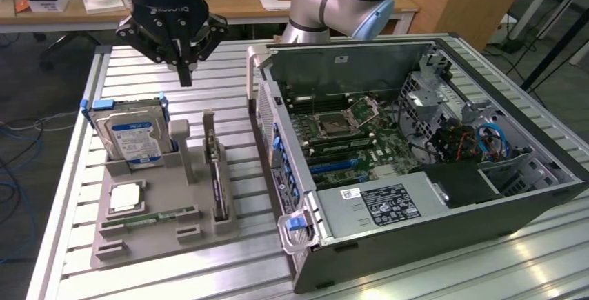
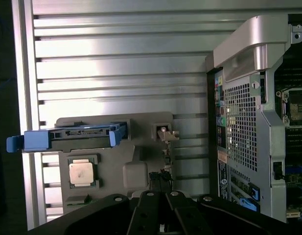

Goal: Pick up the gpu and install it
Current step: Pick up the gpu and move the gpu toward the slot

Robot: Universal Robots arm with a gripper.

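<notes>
The gpu (image 1: 215, 176) stands on edge in a slot of the grey holder (image 1: 138, 245), a thin card with its silver bracket at the far end. From the wrist view I see its top edge and bracket (image 2: 164, 139) from above. My gripper (image 1: 185, 74) hangs high over the table, beyond the holder's far end, with its fingers shut and nothing between them. In the wrist view the black fingertips (image 2: 163, 215) meet just short of the card's edge.
A hard drive in a blue caddy (image 1: 134, 138) stands upright in the holder, with a processor (image 1: 124, 200) and a memory stick (image 1: 147, 217) lying beside it. The open computer case (image 1: 432, 196) lies at the exterior view's right, its motherboard (image 1: 354, 138) exposed.
</notes>
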